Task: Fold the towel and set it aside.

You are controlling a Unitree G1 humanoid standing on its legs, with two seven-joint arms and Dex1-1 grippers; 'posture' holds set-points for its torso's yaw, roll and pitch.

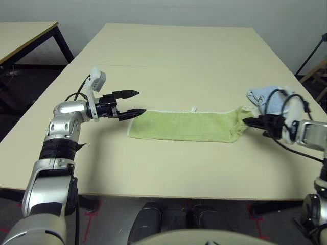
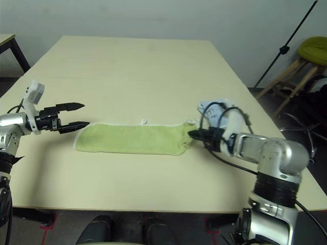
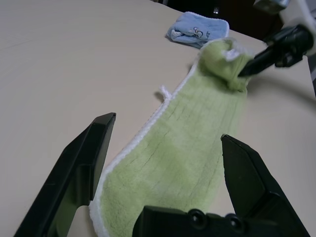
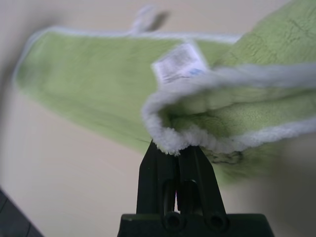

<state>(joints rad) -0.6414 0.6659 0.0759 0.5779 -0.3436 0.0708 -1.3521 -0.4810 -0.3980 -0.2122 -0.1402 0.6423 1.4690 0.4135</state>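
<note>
The towel [image 1: 186,125], light lime green with white edging, lies folded into a long narrow strip across the table [image 1: 179,56]. My left gripper [image 1: 141,102] hovers open at the strip's left end, its fingers [image 3: 84,163] spread well above the table. My right gripper [image 1: 245,121] is shut on the towel's right end [image 4: 212,118]. That end is bunched and slightly lifted, with a small white label [image 4: 180,61] showing. A small white loop [image 1: 194,108] sticks out from the far edge.
A smaller light blue cloth [image 1: 268,99] lies folded just behind my right gripper. A second table [image 1: 25,30] stands at the far left. Off the table's right side are a stool with a lime cushion [image 2: 314,48] and a black stand [image 2: 286,46].
</note>
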